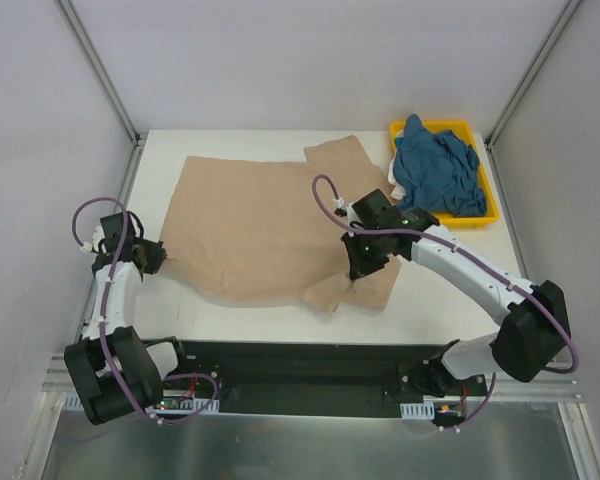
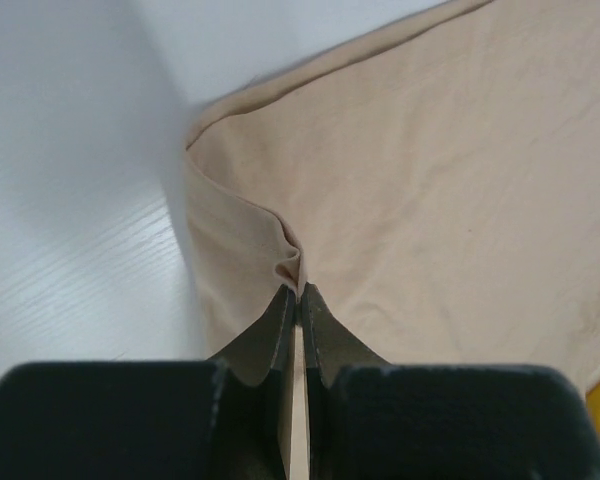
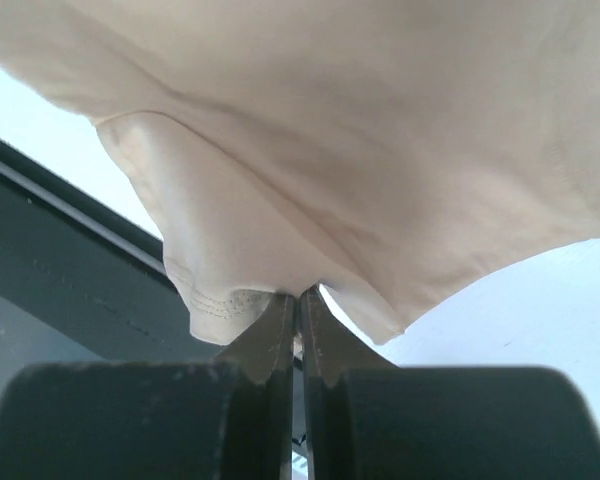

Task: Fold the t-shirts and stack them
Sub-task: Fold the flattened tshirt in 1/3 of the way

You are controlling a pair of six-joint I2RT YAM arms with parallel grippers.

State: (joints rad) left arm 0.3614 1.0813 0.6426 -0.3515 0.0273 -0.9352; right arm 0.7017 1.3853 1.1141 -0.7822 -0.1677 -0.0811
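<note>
Lying spread across the middle of the top view, the tan shirt (image 1: 260, 225) is pinched at its left edge by the left gripper (image 2: 298, 292), jaws closed on a small fold; the right gripper (image 3: 298, 295) clamps the lower right hem; the blue shirt (image 1: 438, 170) sits crumpled in the yellow tray (image 1: 488, 214), upper right.

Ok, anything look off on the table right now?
Only the teal t-shirt, heaped crumpled in the yellow tray and draping over its left rim. The tan t-shirt lies spread, wrinkled, with its near-right sleeve bunched where the right gripper pinches it.
</note>
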